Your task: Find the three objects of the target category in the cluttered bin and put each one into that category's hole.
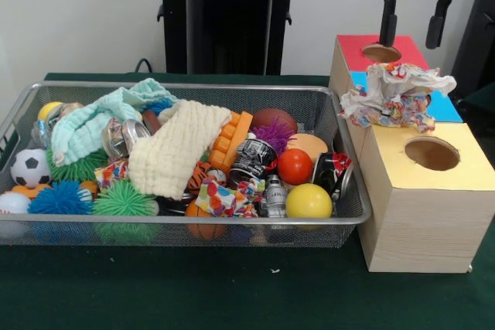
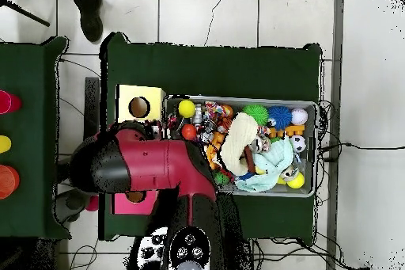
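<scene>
Two confetti-print cloths lie low in the wide silver wire-mesh bin, one left of the cream waffle-knit cloth and one among the cans in front, so you'll have to dig. Right of the bin, a third crumpled confetti cloth sits on the blue-topped wooden box, covering its hole but not pushed in; it may slide off. Above the red box, the black gripper hangs with jaws wide, empty.
</scene>
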Motion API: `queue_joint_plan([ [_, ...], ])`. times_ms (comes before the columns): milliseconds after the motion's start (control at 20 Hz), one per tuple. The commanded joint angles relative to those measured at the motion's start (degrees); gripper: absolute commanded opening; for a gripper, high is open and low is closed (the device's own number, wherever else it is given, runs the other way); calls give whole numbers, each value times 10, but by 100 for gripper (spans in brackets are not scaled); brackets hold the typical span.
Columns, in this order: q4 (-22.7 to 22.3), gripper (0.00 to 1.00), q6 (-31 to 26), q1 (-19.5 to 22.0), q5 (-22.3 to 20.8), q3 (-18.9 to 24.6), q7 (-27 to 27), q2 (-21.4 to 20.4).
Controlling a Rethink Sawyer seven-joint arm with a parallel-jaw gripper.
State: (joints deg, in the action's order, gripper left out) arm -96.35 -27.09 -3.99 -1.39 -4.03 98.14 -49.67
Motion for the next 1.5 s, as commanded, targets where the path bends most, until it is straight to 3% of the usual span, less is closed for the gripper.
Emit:
queue_joint_plan([
  [50, -25, 100, -64, -6, 55, -39, 200, 20],
  [200, -44, 100, -49, -18, 103, -69, 257, 20],
  [350, -60, 100, -22, -15, 135, -68, 260, 21],
  [650, -75, 100, -17, -26, 167, -86, 284, 15],
  [900, -84, 100, -21, -57, 201, -118, 358, 18],
  [1500, -133, 100, 48, -81, 257, -120, 412, 23],
])
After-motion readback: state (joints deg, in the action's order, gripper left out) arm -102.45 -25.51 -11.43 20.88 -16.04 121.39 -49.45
